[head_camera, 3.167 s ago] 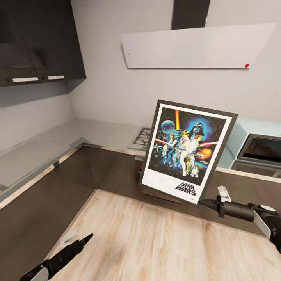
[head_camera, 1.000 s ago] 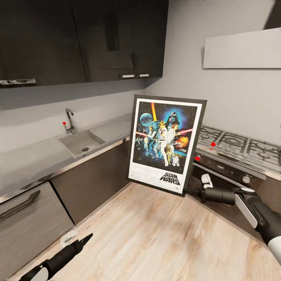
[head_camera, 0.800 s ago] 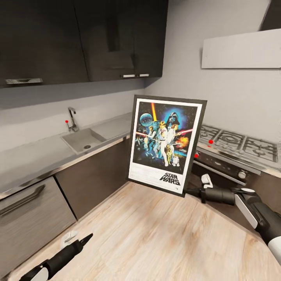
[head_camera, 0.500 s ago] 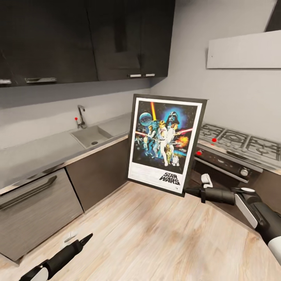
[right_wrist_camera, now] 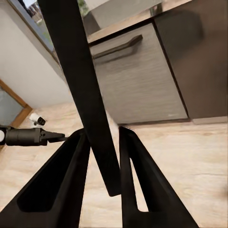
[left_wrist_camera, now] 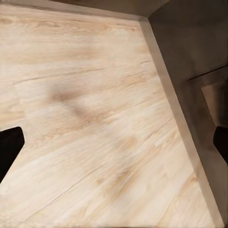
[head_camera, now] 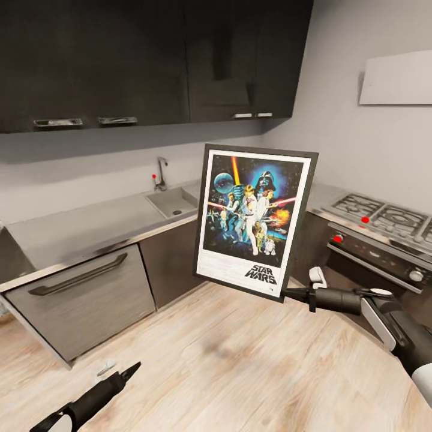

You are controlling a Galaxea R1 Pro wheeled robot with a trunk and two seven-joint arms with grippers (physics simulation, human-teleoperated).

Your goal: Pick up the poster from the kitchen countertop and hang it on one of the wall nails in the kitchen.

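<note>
Swung left past the sink, the robot should keep its right gripper clamped on the poster; left gripper's state unclear.

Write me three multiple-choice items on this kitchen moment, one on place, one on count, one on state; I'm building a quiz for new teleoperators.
1. Where is the poster?
A. flat on the countertop
B. held up in the air over the wooden floor
C. hung on the wall

2. How many red stove knobs show in the head view?
A. two
B. three
C. five

3. What is the right gripper doing?
A. shut on the poster's lower corner
B. open beside the sink
C. resting on the hob

Answers: 1 B, its frame hangs clear of countertop and wall. 2 A, two red knobs show, one on the hob and one on the oven front. 3 A, the right wrist view shows its fingers on both sides of the frame edge.
</note>
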